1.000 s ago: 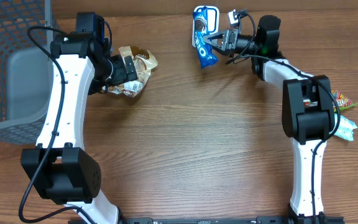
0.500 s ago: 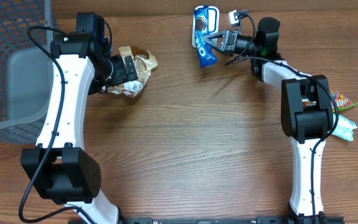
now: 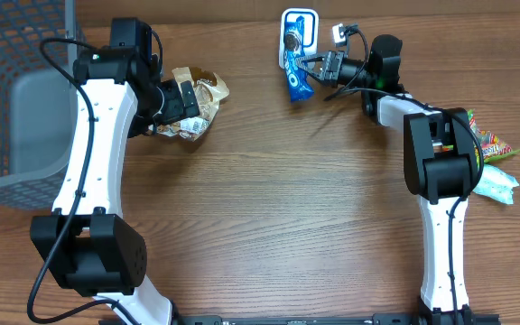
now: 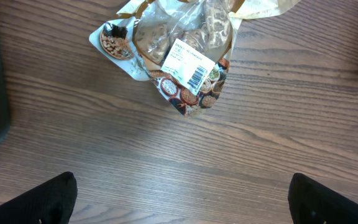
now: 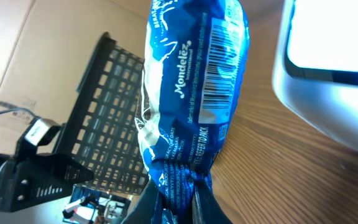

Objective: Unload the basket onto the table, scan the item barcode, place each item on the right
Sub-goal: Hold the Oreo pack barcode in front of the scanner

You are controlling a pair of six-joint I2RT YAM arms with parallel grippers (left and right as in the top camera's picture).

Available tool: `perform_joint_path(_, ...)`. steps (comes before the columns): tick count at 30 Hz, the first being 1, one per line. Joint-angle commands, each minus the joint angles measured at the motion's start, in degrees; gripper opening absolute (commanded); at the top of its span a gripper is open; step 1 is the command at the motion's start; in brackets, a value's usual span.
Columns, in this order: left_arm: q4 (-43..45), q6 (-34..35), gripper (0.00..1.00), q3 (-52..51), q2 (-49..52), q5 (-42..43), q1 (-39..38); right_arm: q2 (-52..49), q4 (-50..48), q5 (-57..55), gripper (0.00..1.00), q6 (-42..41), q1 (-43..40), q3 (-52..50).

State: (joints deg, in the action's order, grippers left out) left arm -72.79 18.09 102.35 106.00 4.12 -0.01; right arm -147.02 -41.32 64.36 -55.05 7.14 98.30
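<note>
Overhead, pinching the packet [image 3: 298,79] in the closed right tool [image 3: 311,65] at the far edge of the surface [image 3: 287,208], long axis running toward the scanner [image 3: 300,20] just beyond. Holding the left tool [image 3: 183,113] wide open over a bag [image 3: 208,90], well apart.

Left wrist: looking down on that bag, gripping nothing.

Right wrist: clamping the packet's middle, showing the barcode [image 5: 219,68] beside the scanner, likely needing a turn toward it, with room around for turning.
</note>
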Motion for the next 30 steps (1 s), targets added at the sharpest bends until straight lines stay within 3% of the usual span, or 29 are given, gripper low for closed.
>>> perform_joint_path(1, 0.02, 0.35, 1.00, -0.20, 0.50, 0.37, -0.39, 0.13, -3.28, 1.77, 0.04, -2.49, -0.37, 0.85)
perform_joint_path(11, 0.00, 0.35, 1.00, -0.20, 0.50, 0.37, -0.39, 1.42, -23.78, 7.02, 0.04, -16.87, -0.42, 0.85)
perform_joint_path(30, 0.00, 0.35, 1.00, -0.20, 0.50, 0.37, -0.39, 4.31, -18.75, 22.25, 0.04, -17.22, 3.80, 0.72)
